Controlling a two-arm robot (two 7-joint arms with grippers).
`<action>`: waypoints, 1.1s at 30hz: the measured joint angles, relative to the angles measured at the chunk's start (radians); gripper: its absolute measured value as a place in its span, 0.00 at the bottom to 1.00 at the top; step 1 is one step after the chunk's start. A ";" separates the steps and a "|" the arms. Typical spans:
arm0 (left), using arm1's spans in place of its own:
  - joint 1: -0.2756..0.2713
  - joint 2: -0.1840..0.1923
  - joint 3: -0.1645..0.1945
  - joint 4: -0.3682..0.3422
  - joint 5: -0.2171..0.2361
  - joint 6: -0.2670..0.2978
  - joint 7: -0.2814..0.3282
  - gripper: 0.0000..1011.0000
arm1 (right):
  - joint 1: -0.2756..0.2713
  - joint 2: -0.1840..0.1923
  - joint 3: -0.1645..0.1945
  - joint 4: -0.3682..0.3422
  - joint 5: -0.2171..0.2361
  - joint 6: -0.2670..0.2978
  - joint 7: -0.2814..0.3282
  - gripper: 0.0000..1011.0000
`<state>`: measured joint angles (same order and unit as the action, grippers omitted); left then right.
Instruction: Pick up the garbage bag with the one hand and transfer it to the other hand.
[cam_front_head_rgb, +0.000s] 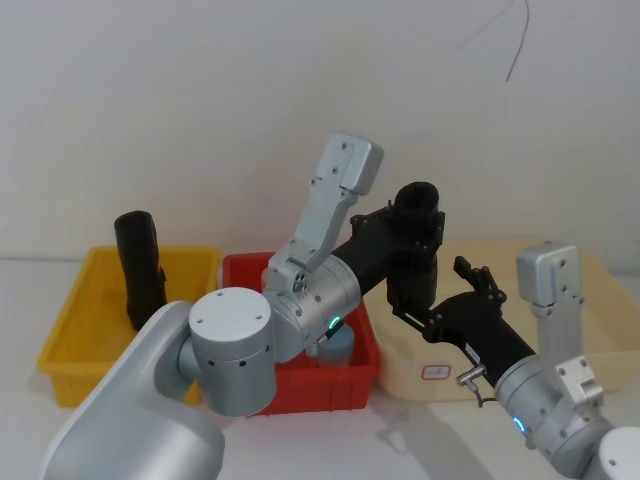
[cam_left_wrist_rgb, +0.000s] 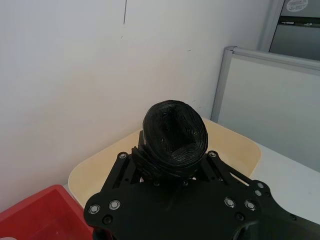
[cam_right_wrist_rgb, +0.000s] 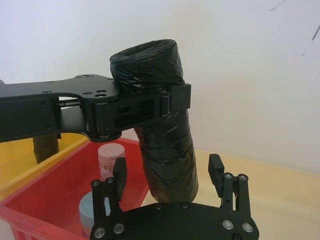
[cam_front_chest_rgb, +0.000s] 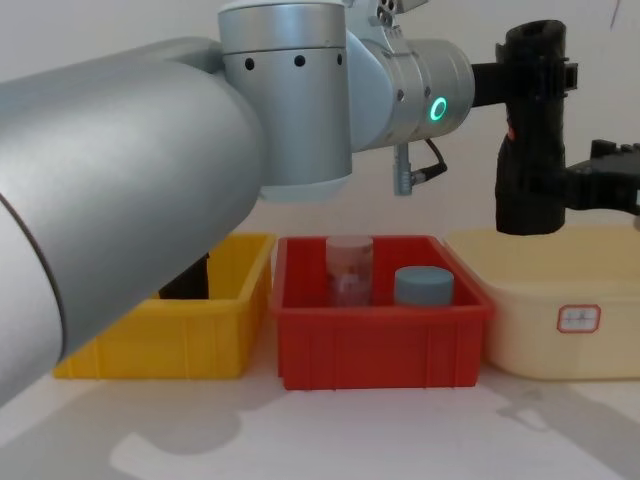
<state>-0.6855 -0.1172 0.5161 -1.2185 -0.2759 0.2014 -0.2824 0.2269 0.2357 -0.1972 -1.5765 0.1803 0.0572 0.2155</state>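
Head view: the garbage bag (cam_front_head_rgb: 414, 200), a black matte cylindrical roll with a hollow core, is held upright in the air over the left end of a cream plastic bin (cam_front_head_rgb: 600, 330), beside a red plastic bin (cam_front_head_rgb: 355, 388). The left tool (cam_front_head_rgb: 424, 236), black and slotted on a bulky silver-grey arm, is clamped around the roll's upper half. The right tool (cam_front_head_rgb: 440, 298), black and flat-fingered, is spread wide at the roll's lower end. A second black roll (cam_front_head_rgb: 140, 270) stands in a yellow plastic bin (cam_front_head_rgb: 65, 345) on the white worktop (cam_front_head_rgb: 430, 430)

Left wrist view: the roll's hollow top pokes up between the left tool's closed fingers

Right wrist view: the right tool's fingers (cam_right_wrist_rgb: 119, 172) stand one on each side of the roll's lower part, apart from it, below the left tool's clamp. A clear pinkish jar (cam_right_wrist_rgb: 110, 154) and a grey-blue-lidded jar (cam_right_wrist_rgb: 90, 212) sit in the red bin beneath

Chest view: the roll hangs upright, well clear of the bins, with the right tool reaching in from the right at its lower half

The step in hand looks like the handover itself. To do it well, the right tool should centre the roll between its fingers and close squarely on the lower half, clear of the left tool. The left tool should open only once that grip is firm, since the soft roll may squash or tip
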 joint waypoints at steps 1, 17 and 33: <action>0.000 0.000 0.000 0.000 0.000 0.001 0.000 0.37 | 0.002 -0.001 -0.001 0.003 -0.001 -0.001 0.001 0.99; -0.001 0.001 0.001 -0.002 -0.001 0.007 0.002 0.37 | 0.065 -0.020 -0.021 0.090 -0.013 -0.024 0.022 0.99; -0.001 0.001 0.001 -0.002 -0.001 0.008 0.003 0.37 | 0.154 -0.045 -0.033 0.199 -0.028 -0.055 0.029 0.94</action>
<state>-0.6867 -0.1164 0.5174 -1.2205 -0.2765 0.2098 -0.2795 0.3807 0.1906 -0.2303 -1.3775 0.1519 0.0022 0.2447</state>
